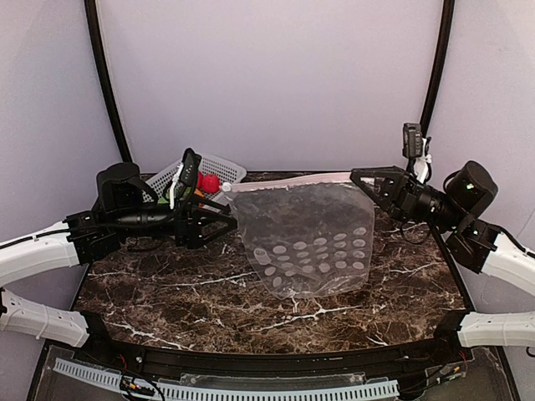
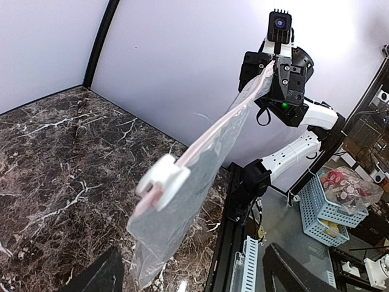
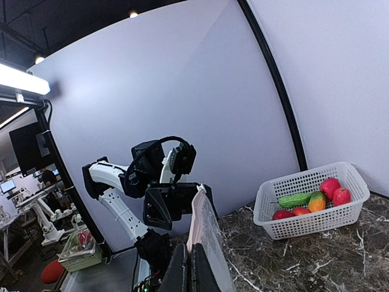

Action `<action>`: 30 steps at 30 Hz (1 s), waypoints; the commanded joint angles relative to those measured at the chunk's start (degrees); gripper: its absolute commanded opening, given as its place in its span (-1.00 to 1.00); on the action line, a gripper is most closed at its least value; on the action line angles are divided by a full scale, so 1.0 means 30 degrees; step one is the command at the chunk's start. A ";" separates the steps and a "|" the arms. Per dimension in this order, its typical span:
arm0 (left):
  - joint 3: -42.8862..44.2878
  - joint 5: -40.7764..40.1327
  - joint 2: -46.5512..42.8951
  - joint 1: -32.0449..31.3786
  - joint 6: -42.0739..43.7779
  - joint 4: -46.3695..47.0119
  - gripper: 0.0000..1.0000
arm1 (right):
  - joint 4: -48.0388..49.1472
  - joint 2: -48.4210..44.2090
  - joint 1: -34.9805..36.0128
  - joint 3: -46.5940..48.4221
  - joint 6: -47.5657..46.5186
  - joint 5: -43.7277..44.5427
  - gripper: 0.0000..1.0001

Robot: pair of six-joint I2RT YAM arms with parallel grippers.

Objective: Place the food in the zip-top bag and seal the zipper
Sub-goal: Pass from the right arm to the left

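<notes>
The zip-top bag [image 1: 309, 238] hangs stretched in the air between both grippers, clear with white dots. Its pinkish zipper [image 1: 292, 180] runs along the top edge, and the white slider [image 1: 224, 189] is at the left end. My right gripper [image 1: 361, 178] is shut on the zipper's right end; its fingers [image 3: 182, 271] pinch the bag [image 3: 209, 243]. My left gripper [image 1: 227, 220] is open beside the bag's left end. In its wrist view the slider [image 2: 163, 178] floats ahead of the spread fingers [image 2: 103, 274], untouched. The food [image 3: 307, 202] lies in the white basket [image 3: 304, 228]: red pieces, a green cucumber, an orange-yellow-green piece.
The white lattice basket [image 1: 219, 165] stands at the back left of the dark marble table [image 1: 167, 284], behind my left gripper, with a red piece [image 1: 209, 183] showing. A black rail [image 1: 276, 368] borders the near edge. A blue crate [image 2: 331, 204] sits off the table.
</notes>
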 commanded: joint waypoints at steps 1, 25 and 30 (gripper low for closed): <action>-0.0203 0.0680 -0.0257 0.0155 -0.0529 0.1232 0.55 | 0.1280 -0.0185 0.0157 -0.0203 0.0754 -0.0195 -1.00; -0.0199 0.2526 0.0347 0.1111 -0.1721 0.3906 -0.36 | 0.1829 0.0135 0.0153 -0.0122 0.1750 -0.1105 -1.00; -0.0306 0.2803 0.0424 0.1118 -0.1798 0.3812 -0.47 | 0.1677 0.0018 0.0153 -0.0187 0.1766 -0.0811 -1.00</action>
